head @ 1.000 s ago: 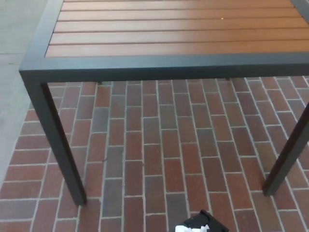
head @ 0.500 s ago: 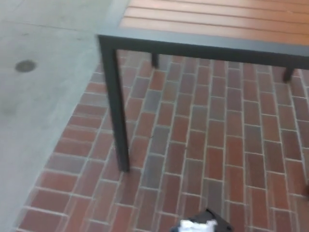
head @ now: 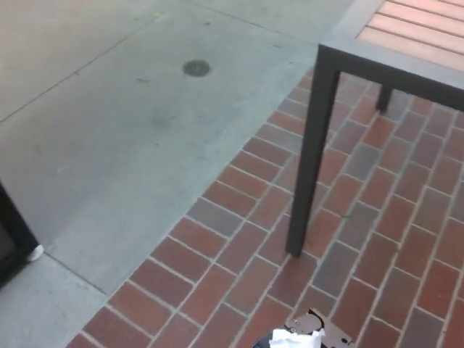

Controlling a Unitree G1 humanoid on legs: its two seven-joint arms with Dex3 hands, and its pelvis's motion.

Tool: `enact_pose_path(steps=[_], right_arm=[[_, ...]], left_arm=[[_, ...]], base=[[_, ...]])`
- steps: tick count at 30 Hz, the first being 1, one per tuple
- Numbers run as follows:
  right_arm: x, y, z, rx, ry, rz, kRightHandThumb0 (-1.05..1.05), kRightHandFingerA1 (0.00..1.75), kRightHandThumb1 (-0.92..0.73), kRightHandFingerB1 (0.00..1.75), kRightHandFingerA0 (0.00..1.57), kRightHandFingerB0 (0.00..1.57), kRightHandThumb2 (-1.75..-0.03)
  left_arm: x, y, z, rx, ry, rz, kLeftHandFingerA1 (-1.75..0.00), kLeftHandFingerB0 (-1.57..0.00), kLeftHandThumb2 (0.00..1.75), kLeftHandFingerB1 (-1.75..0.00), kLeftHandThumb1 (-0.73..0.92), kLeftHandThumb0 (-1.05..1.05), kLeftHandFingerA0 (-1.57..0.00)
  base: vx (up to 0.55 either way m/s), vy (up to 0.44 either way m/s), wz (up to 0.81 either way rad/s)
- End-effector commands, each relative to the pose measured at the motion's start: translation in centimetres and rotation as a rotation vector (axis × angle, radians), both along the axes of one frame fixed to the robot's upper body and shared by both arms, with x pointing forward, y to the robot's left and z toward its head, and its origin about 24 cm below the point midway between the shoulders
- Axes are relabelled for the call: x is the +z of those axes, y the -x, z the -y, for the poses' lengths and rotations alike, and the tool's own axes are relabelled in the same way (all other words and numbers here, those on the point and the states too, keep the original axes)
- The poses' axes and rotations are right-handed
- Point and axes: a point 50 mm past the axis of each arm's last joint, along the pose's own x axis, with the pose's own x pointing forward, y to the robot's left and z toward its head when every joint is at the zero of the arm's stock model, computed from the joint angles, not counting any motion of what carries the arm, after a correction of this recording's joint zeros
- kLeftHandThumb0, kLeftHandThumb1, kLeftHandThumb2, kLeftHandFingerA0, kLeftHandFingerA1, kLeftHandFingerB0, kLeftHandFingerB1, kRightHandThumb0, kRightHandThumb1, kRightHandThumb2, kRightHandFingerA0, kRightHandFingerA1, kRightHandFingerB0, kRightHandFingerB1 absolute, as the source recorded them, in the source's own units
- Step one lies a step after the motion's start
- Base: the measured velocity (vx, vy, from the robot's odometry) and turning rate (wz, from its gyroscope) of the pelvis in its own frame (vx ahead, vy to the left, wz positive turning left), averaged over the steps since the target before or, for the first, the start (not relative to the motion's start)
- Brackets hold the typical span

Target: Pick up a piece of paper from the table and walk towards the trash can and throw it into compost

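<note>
Gripping crumpled white paper point(head: 295, 338), one black hand point(head: 308, 335) at bottom edge, left or right undeterminable, table point(head: 341, 58) corner leg above it, brick paving point(head: 239, 239) beneath, concrete point(head: 123, 123) up-left.

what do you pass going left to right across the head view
black object at the left edge → round metal drain cover in the grey concrete → dark metal table leg → brown wooden slatted tabletop

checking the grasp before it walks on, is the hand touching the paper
Touching: in the head view the white paper sits bunched inside the black hand with no gap.
</note>
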Motion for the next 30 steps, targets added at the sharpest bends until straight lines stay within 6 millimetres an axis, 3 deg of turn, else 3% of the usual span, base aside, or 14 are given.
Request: enact_pose_path(steps=[1, 5, 6, 13, 14, 20, 21, 30], right_arm=[[2.9, 2.2, -2.4, 0.085, -0.252, -0.023, -0.26, 1.75, -0.55, 1.57, 0.95, 0.76, -1.22], [2.9, 2.0, -2.4, 0.081, -0.249, -0.020, -0.26, 1.75, -0.55, 1.57, 0.95, 0.75, -1.23], [2.9, 2.0, -2.5, 0.079, -0.246, -0.018, -0.21, 1.75, -0.51, 1.56, 1.00, 0.78, -1.30], [2.9, 1.9, -2.6, 0.080, -0.247, -0.015, -0.19, 1.75, -0.50, 1.55, 0.99, 0.78, -1.29], [2.9, 1.8, -2.7, 0.085, -0.237, -0.004, -0.20, 1.75, -0.54, 1.56, 0.98, 0.77, -1.25], [2.9, 1.6, -2.8, 0.102, -0.227, 0.000, -0.24, 1.74, -0.54, 1.55, 0.94, 0.76, -1.23], [2.9, 1.6, -2.8, 0.104, -0.229, -0.005, -0.24, 1.74, -0.53, 1.54, 0.95, 0.76, -1.23], [2.7, 1.6, -2.9, 0.109, -0.194, -0.010, -0.20, 1.75, -0.56, 1.55, 1.00, 0.76, -1.22]], left_arm=[[0.4, -0.7, -0.6, -0.026, -0.016, 0.039, -0.90, -0.83, 0.68, -0.76, 0.63, -0.11, -0.89], [0.5, -1.0, -0.7, -0.044, -0.015, 0.044, -0.88, -0.82, 0.73, -0.75, 0.63, -0.07, -0.86], [0.5, -1.1, -0.7, -0.047, -0.017, 0.047, -0.90, -0.82, 0.69, -0.75, 0.65, -0.10, -0.87], [0.4, -1.7, -0.7, -0.062, -0.033, 0.035, -0.87, -0.81, 0.66, -0.72, 0.67, -0.12, -0.89], [0.4, -1.7, -0.7, -0.054, -0.029, 0.048, -0.97, -0.86, 0.78, -0.80, 0.61, -0.05, -0.90], [0.3, -1.9, -0.7, -0.073, -0.030, 0.053, -0.91, -0.83, 0.74, -0.76, 0.64, -0.07, -0.88], [0.2, -1.9, -0.6, -0.073, -0.030, 0.050, -0.88, -0.80, 0.66, -0.73, 0.66, -0.10, -0.87], [0.2, -1.5, -0.7, -0.037, -0.025, 0.052, -0.91, -0.82, 0.70, -0.75, 0.65, -0.08, -0.88]], base=[[-0.02, -0.114, 1.20], [0.05, -0.120, 0.91], [-0.01, -0.112, 0.78], [-0.01, 0.021, 0.89], [-0.01, 0.152, 1.01], [0.05, 0.259, 0.68], [0.00, 0.098, 0.69], [0.04, -0.024, 0.55]])
